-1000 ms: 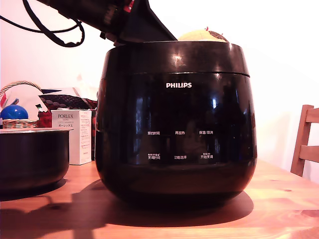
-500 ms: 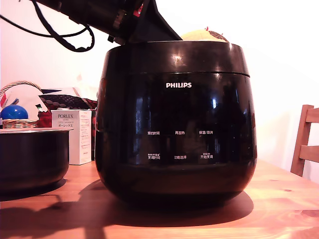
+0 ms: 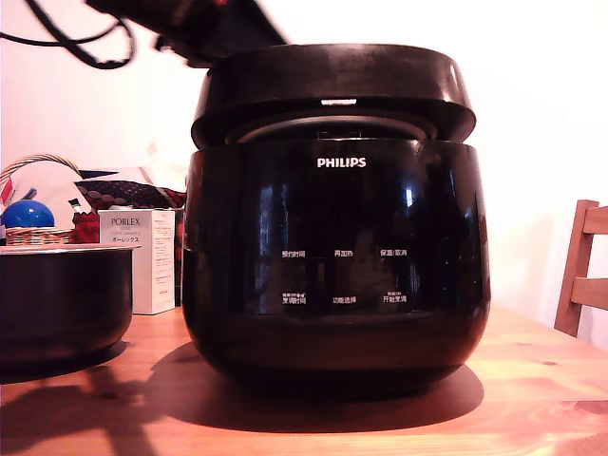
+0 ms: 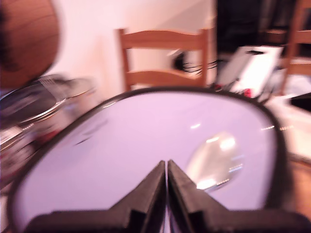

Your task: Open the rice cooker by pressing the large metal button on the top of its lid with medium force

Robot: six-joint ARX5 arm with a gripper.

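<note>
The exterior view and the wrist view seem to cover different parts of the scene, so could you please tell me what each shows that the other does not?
Only the exterior view shows the glossy black rice cooker's PHILIPS front, the gap under its raised round black lid, the matte black pot and the white PORLEX box.

Only the wrist view shows the lid's top, its oval metal button and the shut black gripper.

Both show the lid and a wooden chair.

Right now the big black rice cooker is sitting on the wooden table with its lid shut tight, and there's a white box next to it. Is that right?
Not quite. The lid isn't shut tight: in the exterior view it has lifted off the rice cooker, with a gap along the front. The rest holds: the cooker sits on the wooden table, and a white box stands beside it.
</note>
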